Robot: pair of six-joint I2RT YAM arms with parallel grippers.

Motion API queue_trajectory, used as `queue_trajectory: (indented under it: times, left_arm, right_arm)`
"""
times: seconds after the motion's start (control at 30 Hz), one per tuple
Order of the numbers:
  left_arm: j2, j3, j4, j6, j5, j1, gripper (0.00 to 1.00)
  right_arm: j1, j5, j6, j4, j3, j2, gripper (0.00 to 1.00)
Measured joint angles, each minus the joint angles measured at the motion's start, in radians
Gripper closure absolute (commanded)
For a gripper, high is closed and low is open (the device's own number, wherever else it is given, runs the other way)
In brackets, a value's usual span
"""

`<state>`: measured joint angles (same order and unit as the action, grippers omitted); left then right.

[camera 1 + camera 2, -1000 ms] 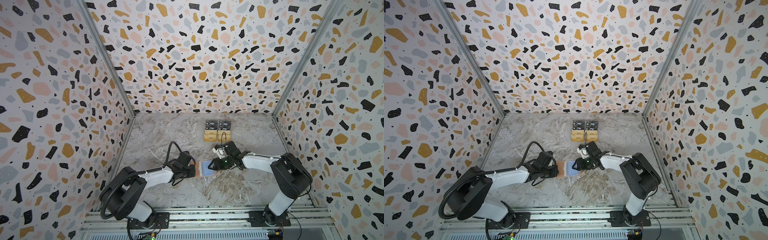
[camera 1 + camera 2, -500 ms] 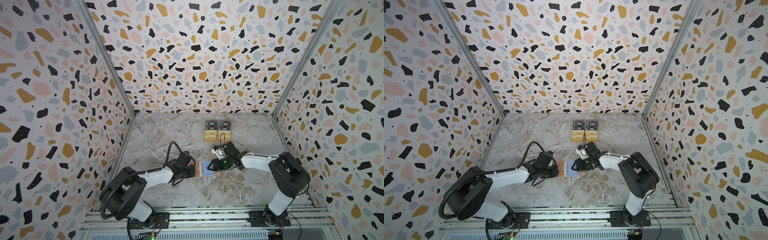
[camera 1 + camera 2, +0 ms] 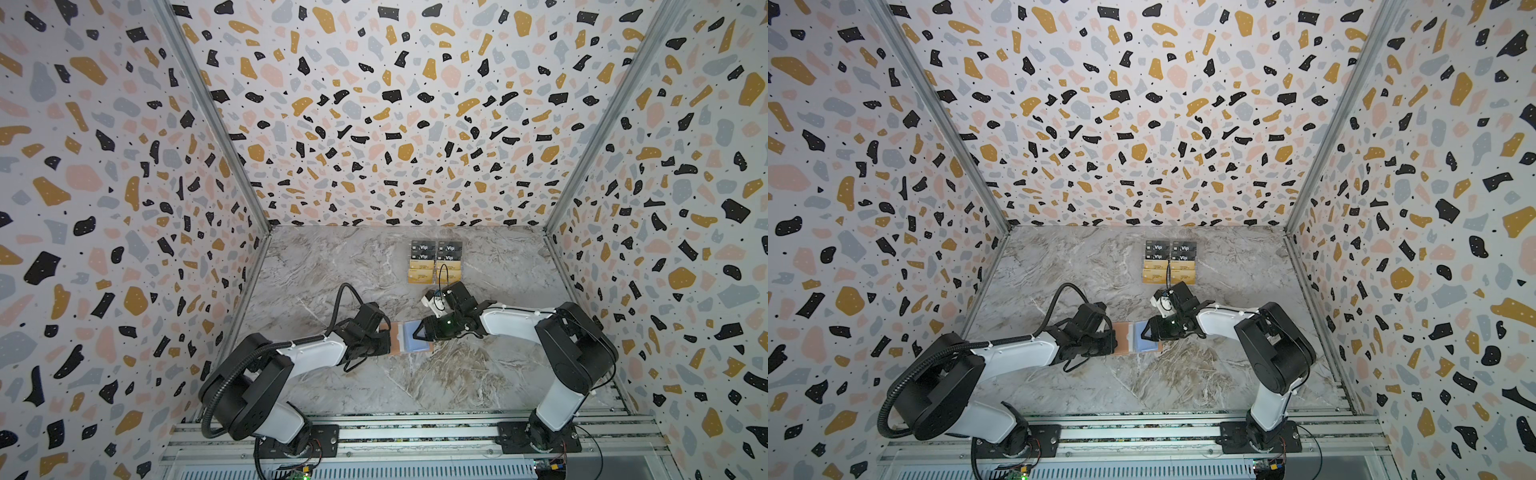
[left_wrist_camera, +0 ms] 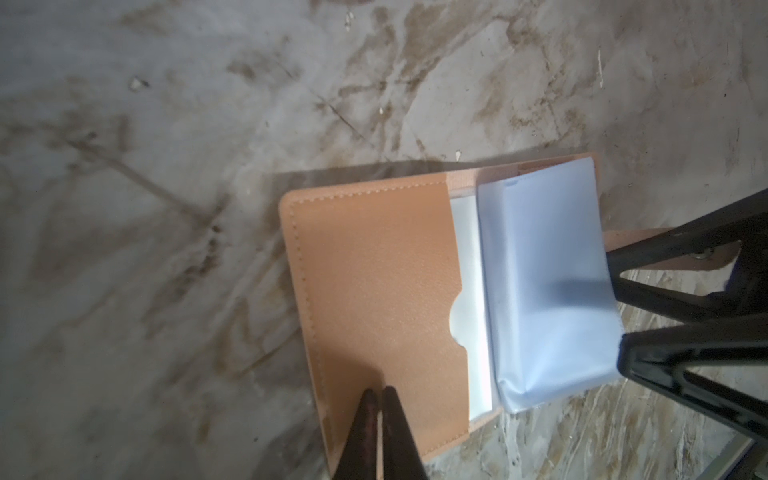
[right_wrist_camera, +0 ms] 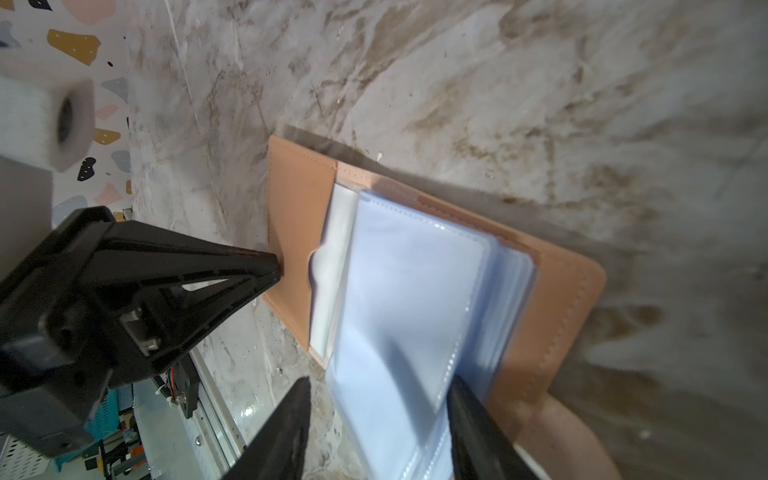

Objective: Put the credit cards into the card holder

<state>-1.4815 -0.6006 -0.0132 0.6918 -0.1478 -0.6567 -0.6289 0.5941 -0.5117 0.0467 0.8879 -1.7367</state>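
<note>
Since a second ago the right gripper [image 3: 417,332] has edged slightly further over the card holder [image 3: 397,340], which lies open on the table [image 3: 332,270] between the two arms. Its jaws stand apart, astride the raised blue sleeves [image 5: 407,291]. The left gripper [image 4: 380,392] has its jaws together, tips pressing on the tan cover. The credit cards [image 3: 435,262] lie in rows farther back, well apart from the holder.

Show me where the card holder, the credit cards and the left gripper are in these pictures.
card holder [image 4: 374,282]: left wrist view, on its tan cover.
credit cards [image 3: 422,266]: in a top view, on a gold card.
left gripper [image 4: 379,394]: left wrist view, midway between its fingertips.
</note>
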Motion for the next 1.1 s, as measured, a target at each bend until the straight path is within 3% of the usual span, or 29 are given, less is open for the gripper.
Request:
queue_trajectory:
  times: [1.1]
  left_arm:
    - [0.0,0.004,0.021,0.002,-0.014,0.0,0.9]
  right_arm:
    - [-0.027,0.21,-0.143,-0.209,0.0,-0.035,0.46]
